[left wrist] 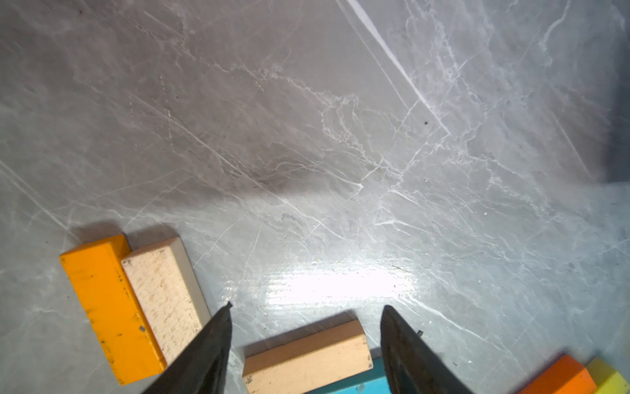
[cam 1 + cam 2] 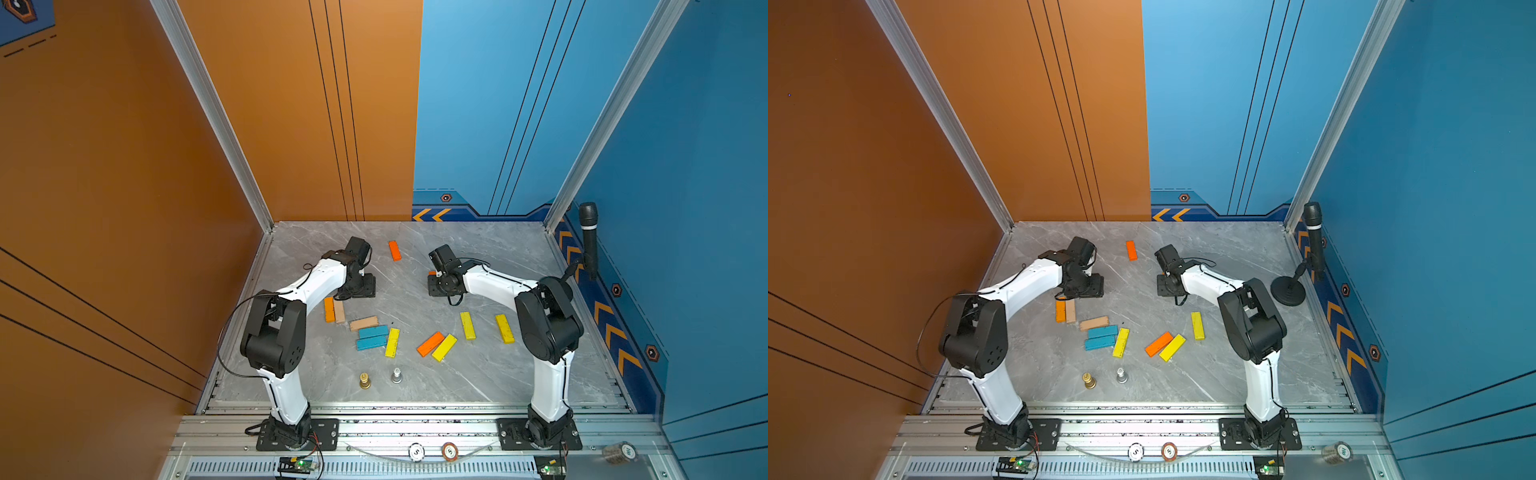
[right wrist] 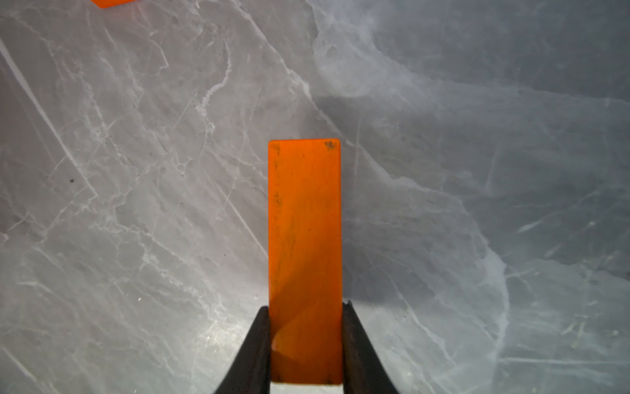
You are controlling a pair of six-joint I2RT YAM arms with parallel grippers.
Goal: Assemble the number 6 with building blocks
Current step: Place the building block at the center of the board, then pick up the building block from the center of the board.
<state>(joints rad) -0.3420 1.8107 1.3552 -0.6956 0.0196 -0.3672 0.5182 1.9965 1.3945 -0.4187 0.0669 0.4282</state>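
Two claws busy: my right claw [image 3: 305,304] pinches an orange block [image 3: 305,221] near the lone orange block [image 2: 395,250], so I'd lay it flat on the surface [image 3: 136,170] before releasing; my left claw [image 1: 306,304] hangs spread, empty, over a tan block [image 1: 306,354] farther off.

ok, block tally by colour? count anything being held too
orange blocks: 4, one of them in the right hand
yellow blocks: 4
teal blocks: 2
tan blocks: 2
total: 12
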